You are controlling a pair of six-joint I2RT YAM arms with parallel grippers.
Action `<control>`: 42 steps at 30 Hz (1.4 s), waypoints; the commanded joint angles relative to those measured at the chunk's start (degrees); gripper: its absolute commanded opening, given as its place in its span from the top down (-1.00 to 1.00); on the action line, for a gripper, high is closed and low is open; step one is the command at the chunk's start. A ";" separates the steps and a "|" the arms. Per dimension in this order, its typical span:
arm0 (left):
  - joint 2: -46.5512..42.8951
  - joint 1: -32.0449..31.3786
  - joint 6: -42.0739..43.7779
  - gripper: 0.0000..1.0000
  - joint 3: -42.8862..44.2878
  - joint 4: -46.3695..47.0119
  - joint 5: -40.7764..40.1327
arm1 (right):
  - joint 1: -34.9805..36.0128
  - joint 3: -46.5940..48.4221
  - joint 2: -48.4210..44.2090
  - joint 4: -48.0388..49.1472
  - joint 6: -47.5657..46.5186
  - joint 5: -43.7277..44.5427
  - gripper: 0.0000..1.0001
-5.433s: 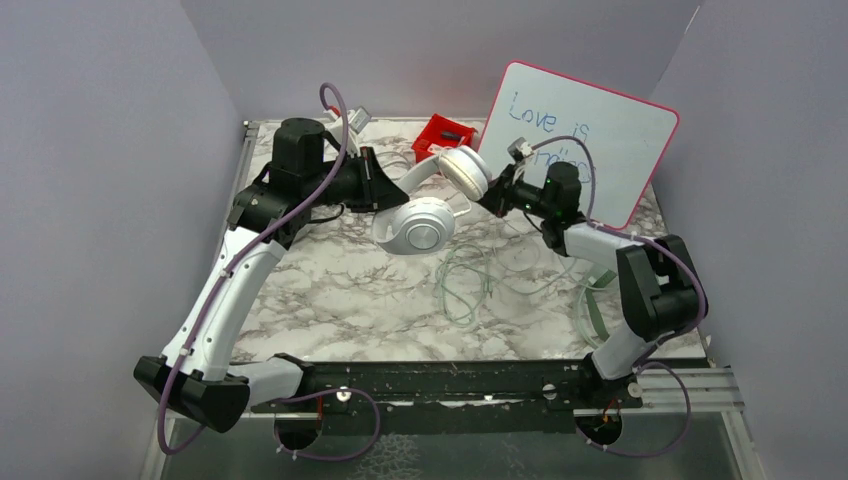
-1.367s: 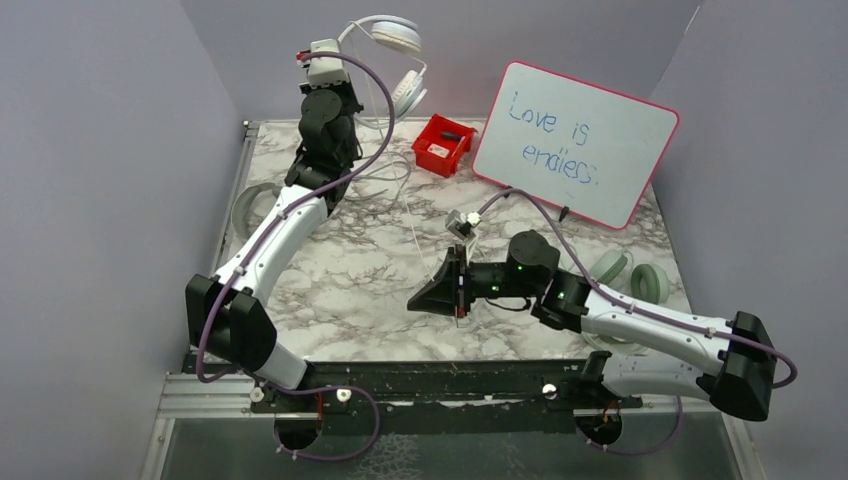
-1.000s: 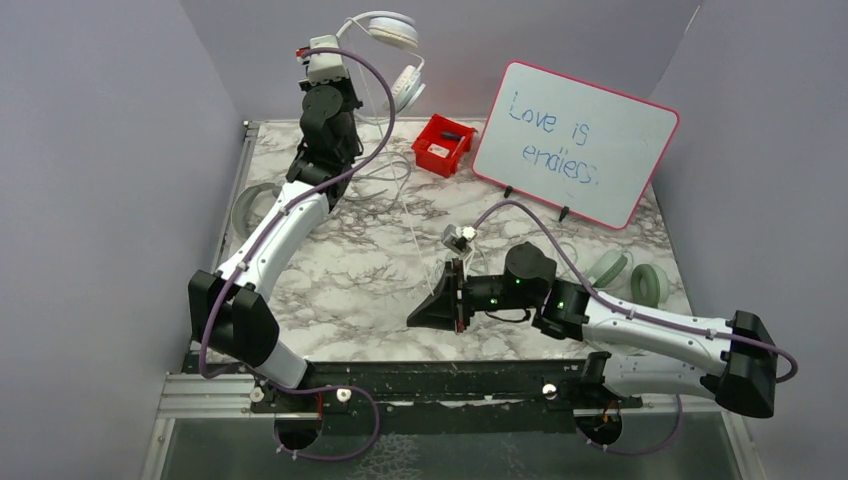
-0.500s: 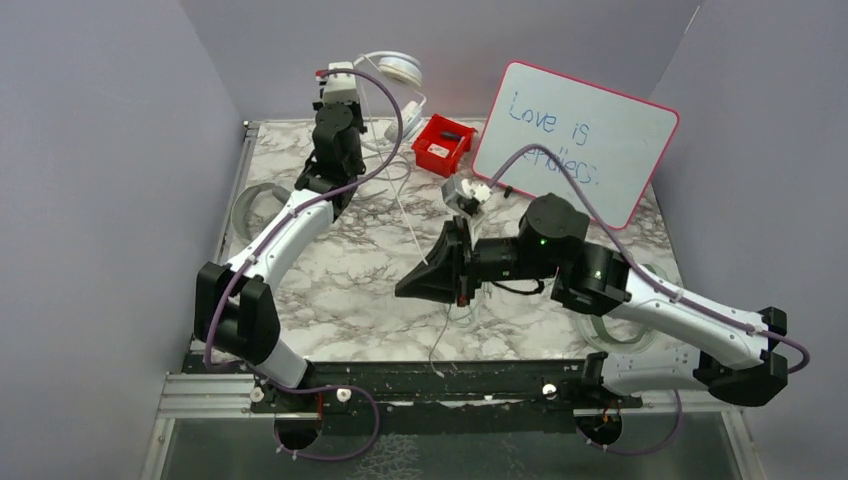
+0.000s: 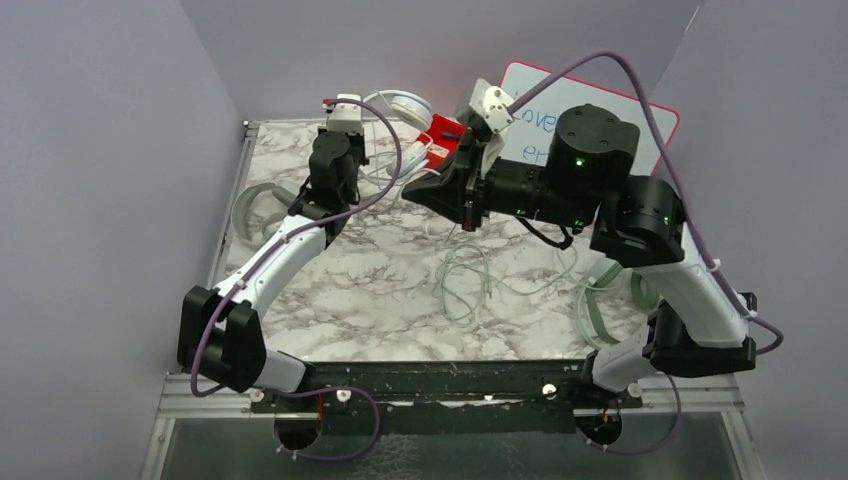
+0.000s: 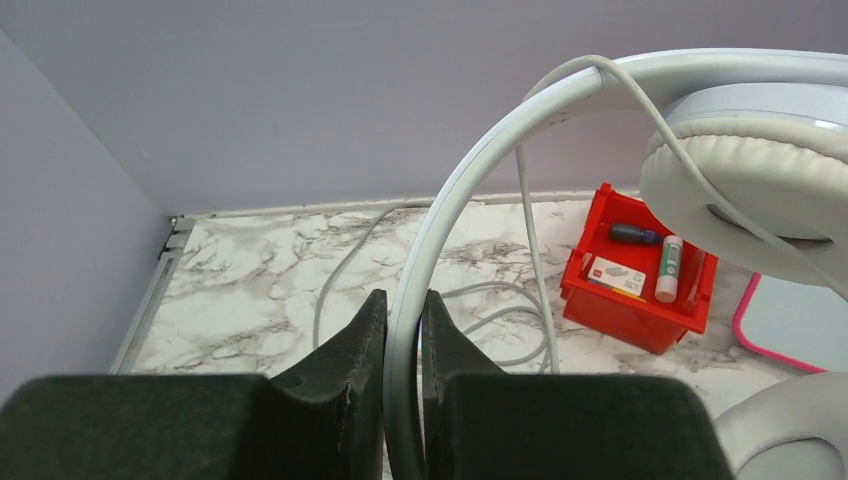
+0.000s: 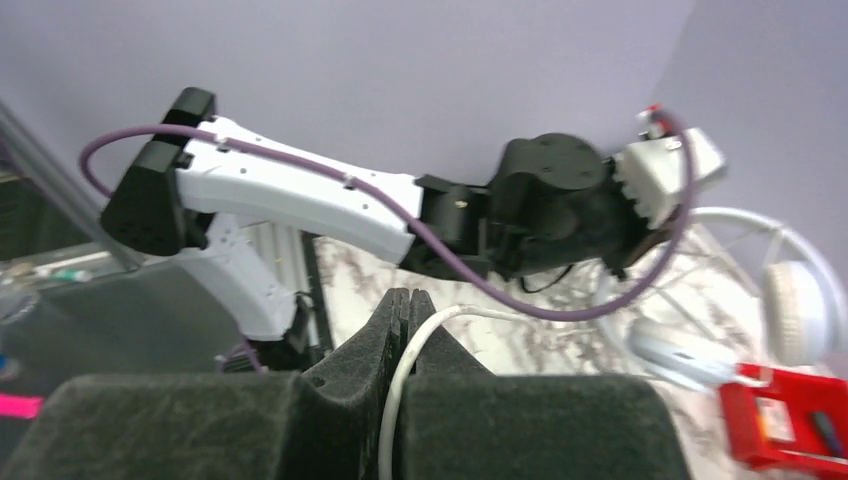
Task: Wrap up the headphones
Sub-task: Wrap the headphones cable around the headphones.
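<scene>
Pale lilac walls (image 5: 110,150) box in my grey-veined white marble tabletop (image 5: 340,290). A pink-rimmed whiteboard (image 5: 655,120) stands at the back right, partly behind my right arm, with a small red plastic bin (image 6: 640,300) just beside it. Pale green headphones (image 5: 590,310) lie at the right edge.

My left gripper (image 6: 403,320) is clamped on the headband of the white over-ear headphones with padded round cups (image 6: 740,170) and holds them up off the table at the back, near the bin. My right gripper (image 7: 408,305), raised over the table, is pinched together on a thin white cable (image 7: 425,335) that runs out between its fingers.
</scene>
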 commanded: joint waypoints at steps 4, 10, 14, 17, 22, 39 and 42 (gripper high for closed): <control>-5.00 0.13 -2.59 1.00 -0.83 -1.53 5.22 | 0.54 -3.54 -5.42 0.14 -7.32 7.38 0.99; -6.84 -0.11 -5.81 1.00 -3.32 -1.84 12.12 | 0.40 3.33 -1.99 0.73 -11.46 7.34 0.99; -9.83 -0.43 -6.55 1.00 -4.94 -2.94 14.90 | -6.74 14.08 5.72 -1.51 -12.27 3.18 0.99; -11.57 -1.10 -6.66 1.00 -5.78 -4.17 15.86 | -15.32 15.55 8.10 0.48 -9.19 -8.08 0.99; -12.11 -2.80 -7.03 1.00 -7.24 -5.03 16.79 | -16.64 16.16 11.14 2.95 -9.13 -10.92 0.99; -5.32 -10.73 -9.69 1.00 -10.70 0.40 10.63 | -19.79 18.66 13.76 13.89 -5.84 -13.43 0.99; -4.28 -13.02 -9.29 1.00 -11.45 0.36 9.96 | -21.08 19.86 14.97 14.78 -6.99 -12.06 0.99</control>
